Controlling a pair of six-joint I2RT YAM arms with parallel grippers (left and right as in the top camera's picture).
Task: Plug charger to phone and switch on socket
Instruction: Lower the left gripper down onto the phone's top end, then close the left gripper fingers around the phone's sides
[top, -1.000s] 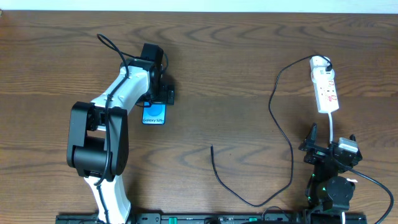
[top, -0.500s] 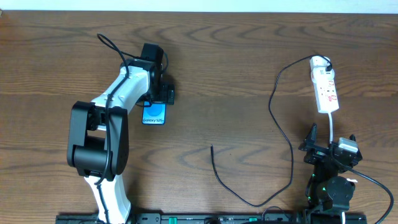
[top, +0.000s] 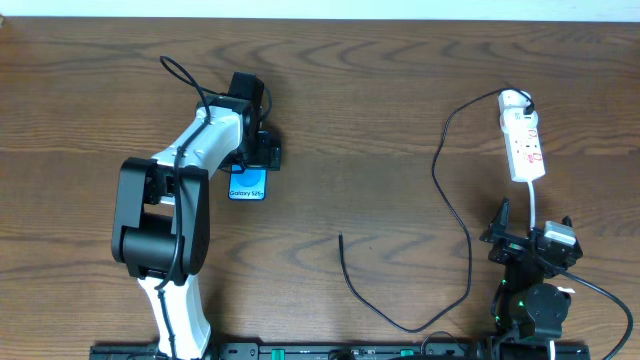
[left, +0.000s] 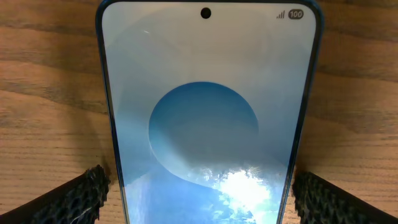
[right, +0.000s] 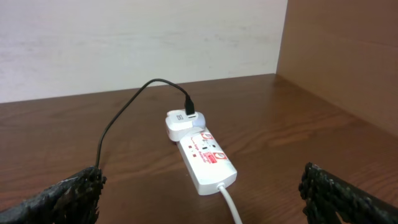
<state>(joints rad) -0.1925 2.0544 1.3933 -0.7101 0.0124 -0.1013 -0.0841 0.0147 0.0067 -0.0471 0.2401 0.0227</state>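
Black left elbow (top: 160, 220) nudged toward 3 o'clock, left gripper (left: 199, 196) spread astride phone (top: 247, 185); right gripper (top: 532, 232) gaping, unmoved, socket (top: 523, 145) at 12 o'clock

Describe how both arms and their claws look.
The left arm has white links, bulky black joint housings and a thin black cable looping along it. The right arm is mostly black, with a small green light and a white block. The left claw and right claw have black, mesh-textured fingers.

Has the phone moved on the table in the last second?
No. Against the grain of the table, the phone lies in the same spot, just as far from the charger tip.
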